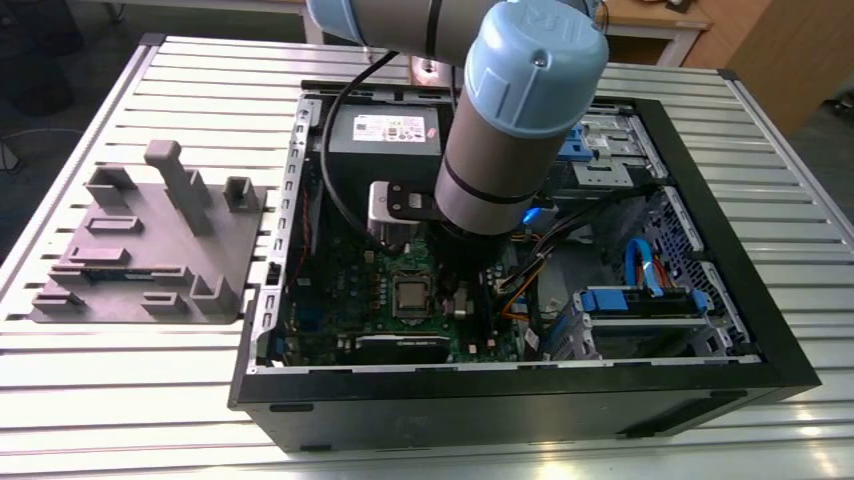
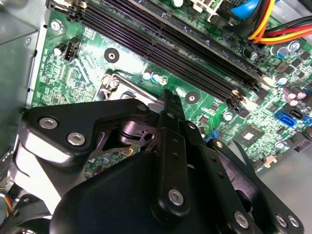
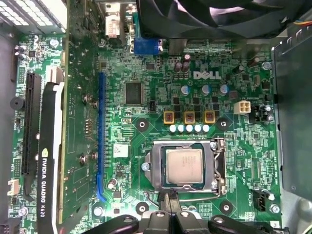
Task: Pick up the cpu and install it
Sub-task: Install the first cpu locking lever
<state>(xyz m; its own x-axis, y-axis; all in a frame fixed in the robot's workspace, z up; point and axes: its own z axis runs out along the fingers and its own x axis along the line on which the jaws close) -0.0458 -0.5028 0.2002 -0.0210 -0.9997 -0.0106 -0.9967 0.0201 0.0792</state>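
The cpu (image 3: 184, 165), a small silver-grey square chip, lies flat inside the metal-framed socket (image 3: 157, 168) on the green motherboard (image 3: 146, 63). In the exterior view the cpu (image 1: 410, 296) sits low in the open computer case, just beside the arm's wrist. My gripper (image 3: 170, 196) hovers at the socket's edge, its two black fingers pressed together and shut on nothing that I can see. In the second wrist view the gripper (image 2: 168, 95) points down at the socket's frame (image 2: 113, 81), and its body hides the chip.
A grey plastic fixture block (image 1: 147, 250) lies on the slatted table at the exterior view's left. Inside the case (image 1: 747, 330) are a power supply (image 1: 387, 130), a graphics card (image 3: 48, 161), a fan (image 3: 219, 14), long memory slots (image 2: 170, 44), blue drive brackets (image 1: 641, 300) and loose cables (image 2: 273, 24).
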